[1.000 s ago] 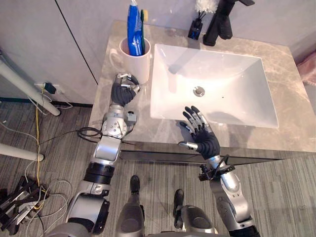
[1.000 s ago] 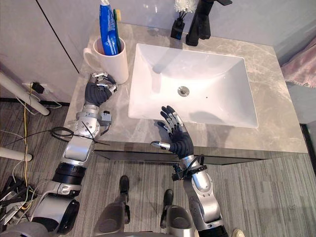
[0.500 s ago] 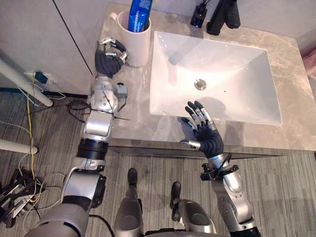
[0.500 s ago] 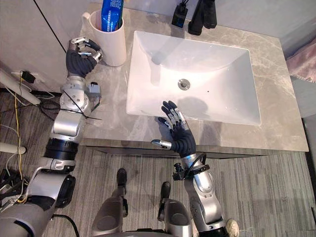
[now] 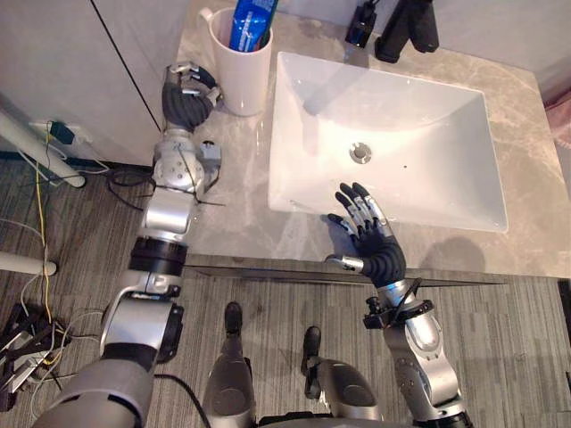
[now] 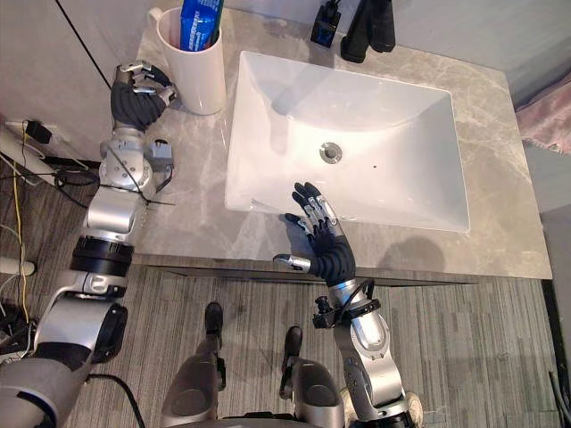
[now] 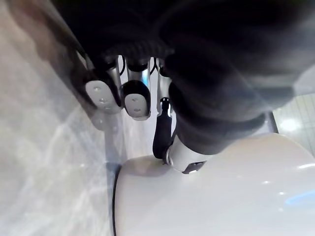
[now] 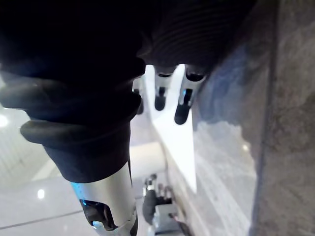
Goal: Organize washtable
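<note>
Mug (image 5: pixel 243 73): I reckon rigid, slick, chippable; take by body.
L hand (image 5: pixel 186 96): curled, empty, beside Mug.
R hand (image 5: pixel 370 242): fingers spread at sink (image 5: pixel 419 120) front.

A white ceramic mug (image 5: pixel 243 69) stands upright at the far left corner of the grey marble worktop (image 5: pixel 239 212), just beside the white rectangular sink (image 5: pixel 299 156). Its handle faces far-left. A blue toothpaste tube (image 5: pixel 250 21) stands inside it.
</note>
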Available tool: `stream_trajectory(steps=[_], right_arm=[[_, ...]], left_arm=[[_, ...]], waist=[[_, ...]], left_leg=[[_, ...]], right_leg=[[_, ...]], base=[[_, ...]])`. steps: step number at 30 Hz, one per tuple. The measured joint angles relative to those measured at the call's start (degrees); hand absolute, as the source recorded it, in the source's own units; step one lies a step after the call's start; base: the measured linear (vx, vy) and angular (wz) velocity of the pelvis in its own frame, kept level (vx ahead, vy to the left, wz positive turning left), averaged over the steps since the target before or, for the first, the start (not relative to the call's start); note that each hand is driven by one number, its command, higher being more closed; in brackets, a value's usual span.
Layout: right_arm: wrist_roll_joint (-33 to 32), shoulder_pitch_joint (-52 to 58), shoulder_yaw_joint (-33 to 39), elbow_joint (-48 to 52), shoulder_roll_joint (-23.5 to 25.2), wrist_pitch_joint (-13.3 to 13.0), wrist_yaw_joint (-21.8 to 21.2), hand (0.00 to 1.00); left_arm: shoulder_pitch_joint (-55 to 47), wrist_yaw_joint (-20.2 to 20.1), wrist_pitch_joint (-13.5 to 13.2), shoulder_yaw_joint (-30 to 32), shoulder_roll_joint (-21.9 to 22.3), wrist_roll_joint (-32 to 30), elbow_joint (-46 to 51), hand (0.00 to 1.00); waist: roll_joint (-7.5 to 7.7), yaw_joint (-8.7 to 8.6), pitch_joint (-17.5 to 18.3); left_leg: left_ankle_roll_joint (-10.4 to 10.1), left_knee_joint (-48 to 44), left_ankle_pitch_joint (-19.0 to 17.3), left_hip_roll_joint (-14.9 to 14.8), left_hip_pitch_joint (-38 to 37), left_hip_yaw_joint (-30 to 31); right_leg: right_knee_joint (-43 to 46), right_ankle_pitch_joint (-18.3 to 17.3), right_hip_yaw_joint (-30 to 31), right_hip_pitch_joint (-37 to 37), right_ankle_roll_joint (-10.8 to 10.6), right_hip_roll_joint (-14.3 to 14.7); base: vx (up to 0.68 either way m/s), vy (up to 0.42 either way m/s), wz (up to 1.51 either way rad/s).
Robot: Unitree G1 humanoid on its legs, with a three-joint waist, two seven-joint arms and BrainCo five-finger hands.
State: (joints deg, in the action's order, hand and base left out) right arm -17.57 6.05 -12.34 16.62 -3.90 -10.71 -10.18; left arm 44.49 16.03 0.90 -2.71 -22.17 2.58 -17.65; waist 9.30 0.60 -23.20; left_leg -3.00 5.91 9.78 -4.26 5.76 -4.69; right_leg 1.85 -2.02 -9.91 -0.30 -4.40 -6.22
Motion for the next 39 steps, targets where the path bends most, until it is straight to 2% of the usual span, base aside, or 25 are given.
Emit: stream_trajectory(steps=[4,9,13,20,27,36,39], right_arm=[[-0.33,-0.05,0.03,-3.4,0.0,0.13,0.0,0.0],[-0.89,-1.66,0.11,-8.02,-0.06,1.33,0.02,0.0],[-1.04,-1.81,0.11,-9.84,-0.48,2.52,0.03,0.0],[-1.06,-1.78,0.09,-11.41,-0.96,3.46,0.12,0.0],[-1.04,-1.77,0.02,-12.01,-0.97,4.58,0.17,0.0],[-0.94,-1.72,-0.31,-12.33,-0.96,4.73,0.49,0.0],[-0.82,-1.57,-0.36,-11.24,-0.96,4.74,1.44,0.0]], left_arm=[[-5.69,-1.16,-0.19,-0.21,3.14,-1.08,1.56,1.0],[-13.64,-2.33,-1.51,-1.98,6.76,-3.24,2.44,1.0],[-16.68,-3.45,-1.67,-4.08,8.04,-4.02,2.29,1.0],[-17.29,-3.9,-1.65,-6.78,8.51,-4.51,1.15,1.0],[-17.15,-4.68,-2.1,-9.13,8.54,-4.46,-0.85,1.0],[-12.53,-4.77,-2.06,-11.91,7.82,-4.23,-6.71,1.0],[-10.47,-4.8,-1.83,-12.85,6.97,-3.55,-7.71,1.0]], waist=[[-0.44,-0.39,4.0],[-2.73,-1.28,8.12],[-3.64,-1.31,10.2],[-2.72,-1.49,11.79],[-2.87,-2.24,13.18],[-3.15,-2.9,13.03],[-3.25,-2.81,11.78]], left_leg=[[0.05,0.0,-0.03,0.2,0.48,0.51],[0.05,0.02,-0.02,0.24,0.43,1.34],[0.01,0.02,-0.02,0.15,0.28,1.65],[0.03,0.02,0.01,0.28,0.15,1.86],[0.07,0.01,0.06,0.35,0.12,1.86],[0.16,0.01,0.15,0.31,-0.43,1.42],[0.12,0.01,0.16,0.23,-0.65,1.44]], right_leg=[[-0.12,-0.21,-0.52,-0.04,-0.25,-0.13],[0.15,-0.5,-1.14,0.11,-0.58,-0.14],[0.46,-0.93,-1.37,0.17,-0.41,-0.08],[0.73,-0.97,-1.39,0.19,-0.49,-0.31],[0.96,-0.8,-1.44,0.2,-0.76,-0.51],[1.76,-0.98,-0.97,0.14,-0.47,-0.54],[2.0,-1.01,-0.91,0.11,-0.46,-0.55]], base=[[0.04,-0.004,0.08],[-0.01,-0.002,0.08],[-0.03,-0.004,0.05],[0.0,0.0,0.0],[0.0,-0.001,0.0],[0.0,-0.001,-0.02],[0.0,0.0,0.0]])
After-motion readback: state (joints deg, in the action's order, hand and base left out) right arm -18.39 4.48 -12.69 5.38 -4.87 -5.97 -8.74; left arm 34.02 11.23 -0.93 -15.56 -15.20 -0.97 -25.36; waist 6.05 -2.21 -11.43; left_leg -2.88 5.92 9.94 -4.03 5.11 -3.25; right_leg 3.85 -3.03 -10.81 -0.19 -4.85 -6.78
